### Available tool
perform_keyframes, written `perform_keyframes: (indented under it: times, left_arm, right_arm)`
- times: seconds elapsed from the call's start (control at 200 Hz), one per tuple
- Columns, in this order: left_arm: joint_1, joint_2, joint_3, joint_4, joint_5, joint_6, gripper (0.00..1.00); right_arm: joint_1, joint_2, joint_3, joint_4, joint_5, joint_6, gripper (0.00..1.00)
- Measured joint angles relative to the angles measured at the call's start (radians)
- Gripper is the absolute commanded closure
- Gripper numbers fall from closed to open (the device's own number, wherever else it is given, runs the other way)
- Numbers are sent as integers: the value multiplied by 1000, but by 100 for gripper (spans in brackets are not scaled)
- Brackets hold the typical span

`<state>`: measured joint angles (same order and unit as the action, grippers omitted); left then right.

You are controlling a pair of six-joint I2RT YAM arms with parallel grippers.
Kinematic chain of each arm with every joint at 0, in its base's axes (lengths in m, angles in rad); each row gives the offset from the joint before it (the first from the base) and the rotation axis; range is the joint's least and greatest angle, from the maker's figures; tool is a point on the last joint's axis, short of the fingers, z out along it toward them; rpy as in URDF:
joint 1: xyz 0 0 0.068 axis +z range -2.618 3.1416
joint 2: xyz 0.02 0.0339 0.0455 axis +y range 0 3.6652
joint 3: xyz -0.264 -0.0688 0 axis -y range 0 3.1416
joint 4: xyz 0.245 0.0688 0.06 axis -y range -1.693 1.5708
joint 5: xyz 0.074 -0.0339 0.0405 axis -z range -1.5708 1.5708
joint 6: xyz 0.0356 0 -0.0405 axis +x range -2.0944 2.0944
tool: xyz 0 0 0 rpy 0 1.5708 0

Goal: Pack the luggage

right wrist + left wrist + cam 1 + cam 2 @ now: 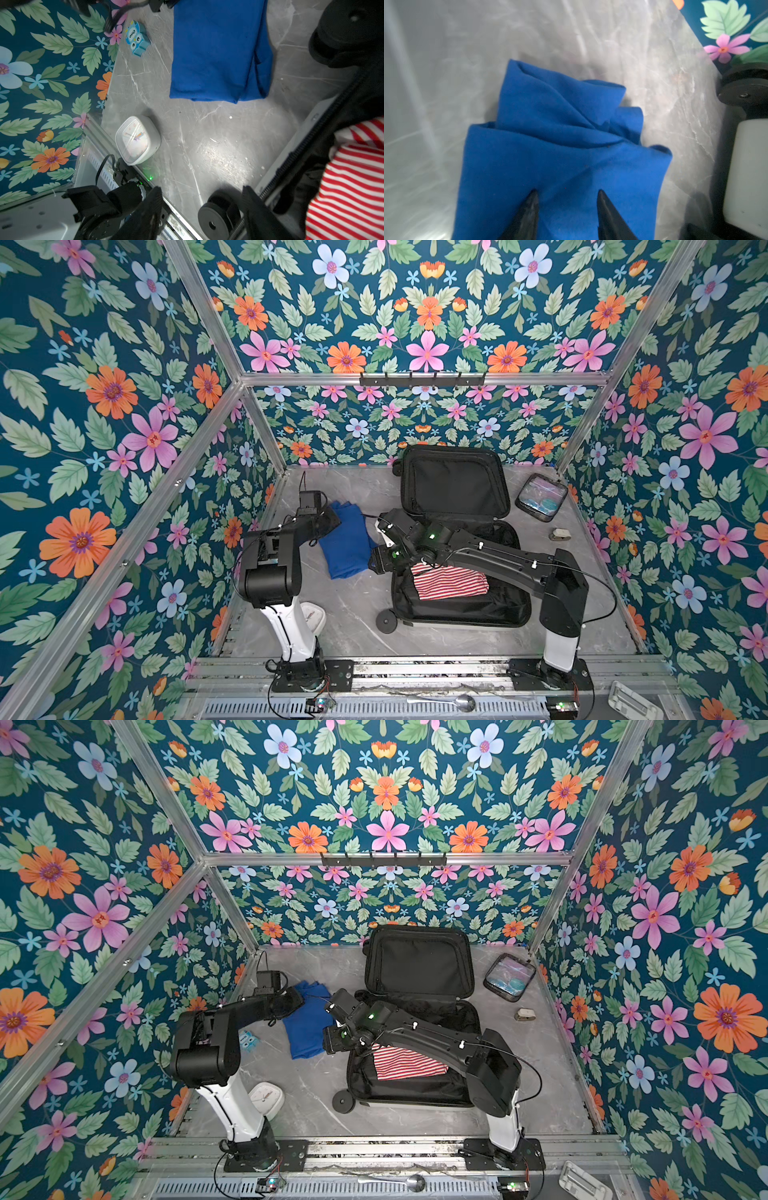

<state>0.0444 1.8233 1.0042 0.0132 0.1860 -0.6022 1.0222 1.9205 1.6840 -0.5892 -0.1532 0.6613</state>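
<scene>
Nearest, a white clock (137, 140); the luggage (453, 485) lies open on the bench (353, 614), a striped shirt (449, 580) inside. The right pincer (201, 188) is held open, empty. A blue owl (136, 38) is marked "One". The left pincer (567, 193), half-open, is pressed onto a blue shirt (550, 124).

Floral wallpaper walls (104, 406), aluminium frame (291, 379), grey marble tabletop (353, 614).

Blue owl toy (137, 38) — "One" (upside down), clock (137, 140) numerals blurred
</scene>
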Motion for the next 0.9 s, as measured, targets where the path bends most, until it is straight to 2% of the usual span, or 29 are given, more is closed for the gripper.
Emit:
perform_keyframes:
  times: [0.115,0.28,0.44,0.54,0.645,0.905]
  left_arm:
    - [13,-84,-116,43,-8,-45,55]
    - [14,-223,-254,45,-13,-114,55]
    - [14,-375,-305,-48,-9,-150,45]
    - [14,-434,-256,-100,-8,-134,40]
    - [16,-426,-161,-149,-6,-92,33]
    - [75,-223,61,-247,0,38,26]
  right_arm:
    - [2,76,84,-18,-17,2,45]
    - [2,174,203,-53,-21,20,45]
    - [2,243,286,-69,-27,56,45]
    - [2,269,310,-68,-36,101,45]
    - [2,286,314,-68,-49,160,45]
    - [2,290,227,-34,-52,295,37]
